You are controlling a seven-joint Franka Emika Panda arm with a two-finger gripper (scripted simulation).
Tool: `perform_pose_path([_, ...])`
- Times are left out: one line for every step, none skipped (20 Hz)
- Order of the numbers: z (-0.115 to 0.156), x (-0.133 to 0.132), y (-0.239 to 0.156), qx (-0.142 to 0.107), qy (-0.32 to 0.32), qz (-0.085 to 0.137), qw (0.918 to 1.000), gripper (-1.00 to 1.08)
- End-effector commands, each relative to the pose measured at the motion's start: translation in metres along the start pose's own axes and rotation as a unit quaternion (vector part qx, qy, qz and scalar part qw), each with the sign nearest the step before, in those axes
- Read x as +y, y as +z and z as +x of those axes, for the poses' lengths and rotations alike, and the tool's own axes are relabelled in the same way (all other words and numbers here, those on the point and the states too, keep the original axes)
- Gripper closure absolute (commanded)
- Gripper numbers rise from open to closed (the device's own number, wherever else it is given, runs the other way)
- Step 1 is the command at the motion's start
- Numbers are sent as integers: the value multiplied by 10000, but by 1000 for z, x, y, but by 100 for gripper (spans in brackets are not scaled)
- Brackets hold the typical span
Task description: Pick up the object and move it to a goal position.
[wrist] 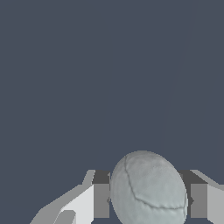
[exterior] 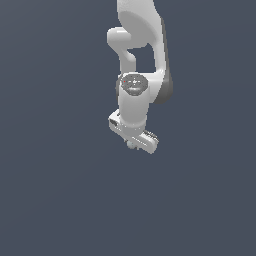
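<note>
The object is a pale grey-white ball (wrist: 148,188) with faint seam lines. In the wrist view it fills the space between my two fingers (wrist: 101,199), which press on it from both sides. My gripper (wrist: 148,201) is shut on it. In the exterior view the white arm hangs down in the middle of the picture, and the ball (exterior: 131,145) shows only as a small pale bump under the gripper (exterior: 134,144), mostly hidden by the hand. No goal marker shows in either view.
A plain dark blue-grey ground (exterior: 60,190) fills both views. No other objects or edges show.
</note>
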State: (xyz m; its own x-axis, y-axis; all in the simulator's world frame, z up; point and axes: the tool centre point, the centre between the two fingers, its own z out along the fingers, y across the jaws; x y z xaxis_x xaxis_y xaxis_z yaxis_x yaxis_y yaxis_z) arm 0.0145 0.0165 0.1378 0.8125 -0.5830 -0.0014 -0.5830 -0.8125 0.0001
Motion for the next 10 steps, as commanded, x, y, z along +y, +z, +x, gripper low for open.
perform_pose_path([-5, 2, -30, 4, 0, 4, 10000, 108])
perform_pose_path([-6, 2, -42, 5, 2, 3, 10000, 108])
perform_pose_path([-8, 3, -54, 5, 2, 3, 10000, 108])
perform_pose_path([-10, 3, -65, 5, 2, 3, 10000, 108])
perform_pose_path([-11, 4, -76, 5, 2, 3, 10000, 108])
perform_pose_path([-13, 4, -86, 6, 3, 1, 10000, 108])
perform_pose_path([-14, 5, -96, 6, 3, 1, 10000, 108])
perform_pose_path([-15, 5, -106, 6, 3, 1, 10000, 108])
perform_pose_path([-16, 6, -115, 6, 3, 1, 10000, 108])
perform_pose_path([-18, 6, -124, 8, 3, -1, 10000, 108])
